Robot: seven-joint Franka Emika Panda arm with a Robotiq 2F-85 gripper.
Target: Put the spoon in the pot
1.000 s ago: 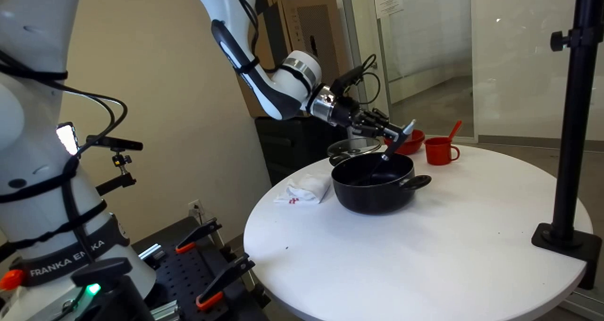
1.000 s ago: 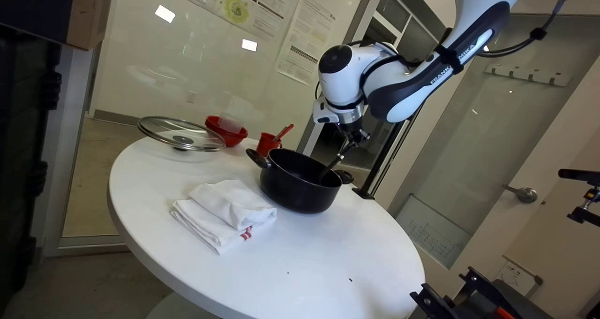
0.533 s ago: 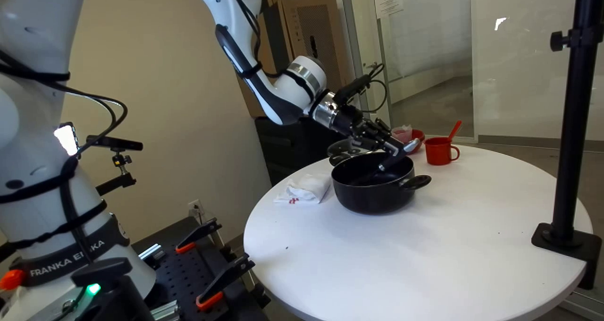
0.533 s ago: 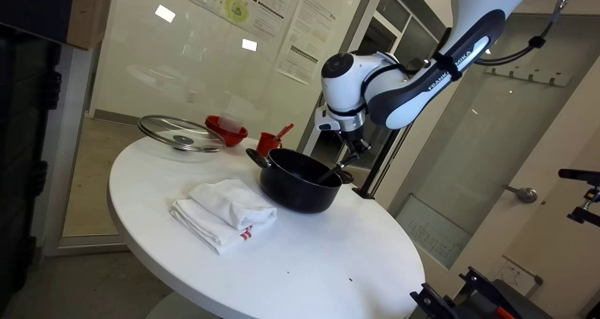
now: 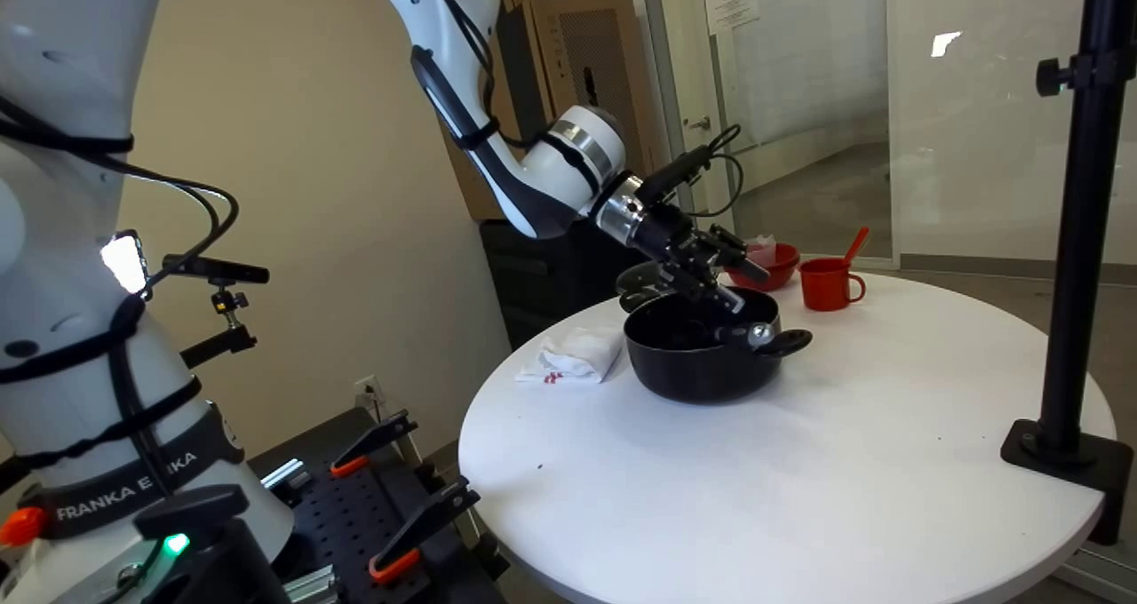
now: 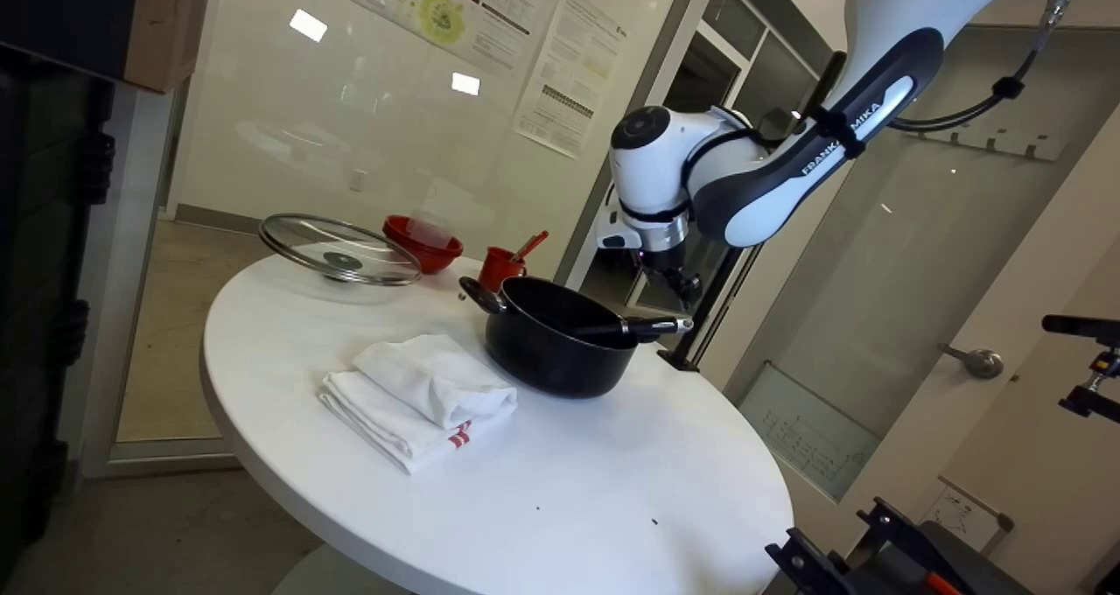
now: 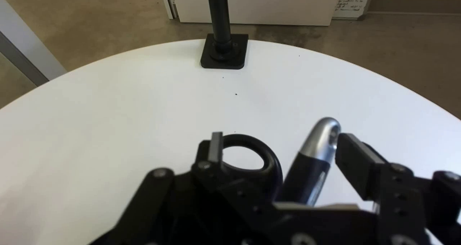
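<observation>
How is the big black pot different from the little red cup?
The pot is black, but the cup is red. The pot is wide; the cup is much smaller. The pot has two handles, while the cup shows just one. A black-and-silver spoon sticks out of the pot; a red stick pokes out of the cup. Both are round, and both stand on the white table.

Through my cameras I see a red handled mug (image 5: 823, 285) on the round white table (image 5: 755, 480), a round red bowl (image 6: 431, 257) near the mug, and farther from the mug a glass lid (image 6: 341, 259) and folded white cloth (image 6: 420, 398).
</observation>
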